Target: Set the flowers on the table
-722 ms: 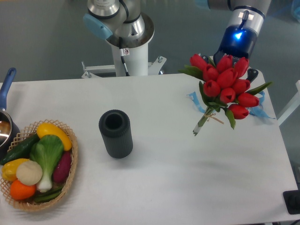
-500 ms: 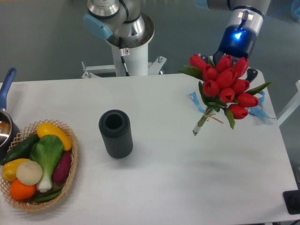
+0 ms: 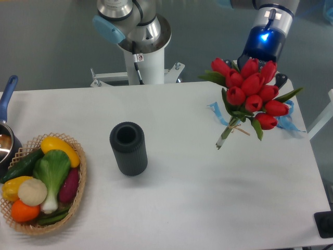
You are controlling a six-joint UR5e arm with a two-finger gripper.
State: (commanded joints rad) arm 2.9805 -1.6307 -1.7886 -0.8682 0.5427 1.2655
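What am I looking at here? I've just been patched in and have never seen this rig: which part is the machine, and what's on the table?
One fixed camera looks down at a white table. The robot arm, with the blue light, comes in at top right; its base stands behind the table. Its gripper is hidden behind the flowers, a bunch of red tulips that seems held up at an angle, stem ends well above the table. Blue ribbon scraps lie nearby. A dark ribbed vase stands mid-table, a basket of vegetables sits at left, and a pot shows at the edge.

Table (image 3: 182,208) matt white; vase (image 3: 128,149) ribbed dark plastic; basket (image 3: 78,195) wicker.
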